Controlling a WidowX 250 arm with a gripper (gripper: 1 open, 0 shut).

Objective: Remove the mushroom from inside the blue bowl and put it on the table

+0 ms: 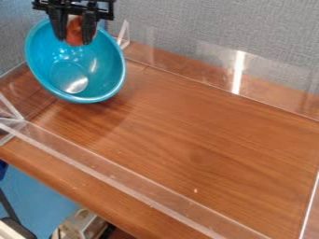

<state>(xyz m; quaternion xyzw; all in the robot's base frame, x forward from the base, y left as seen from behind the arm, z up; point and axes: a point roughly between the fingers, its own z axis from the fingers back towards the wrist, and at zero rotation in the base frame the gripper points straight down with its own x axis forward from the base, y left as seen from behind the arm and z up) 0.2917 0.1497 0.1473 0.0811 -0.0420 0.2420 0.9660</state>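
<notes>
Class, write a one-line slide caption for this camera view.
Gripper shut on the mushroom above the tilted blue bowl.

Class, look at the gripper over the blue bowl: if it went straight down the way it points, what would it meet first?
Most likely the inside of the blue bowl. The gripper points down over it, its fingers closed on the mushroom, so the mushroom would probably touch first; depth is hard to judge from one view.

The pincer [78, 33] hangs at the frame's eleven o'clock corner, pointing straight down. Its two black fingers [63, 26] stand close together, clamped on a reddish-brown mushroom [78, 30] between them. Only the black lower body of the hand shows; the arm above is cropped.
</notes>
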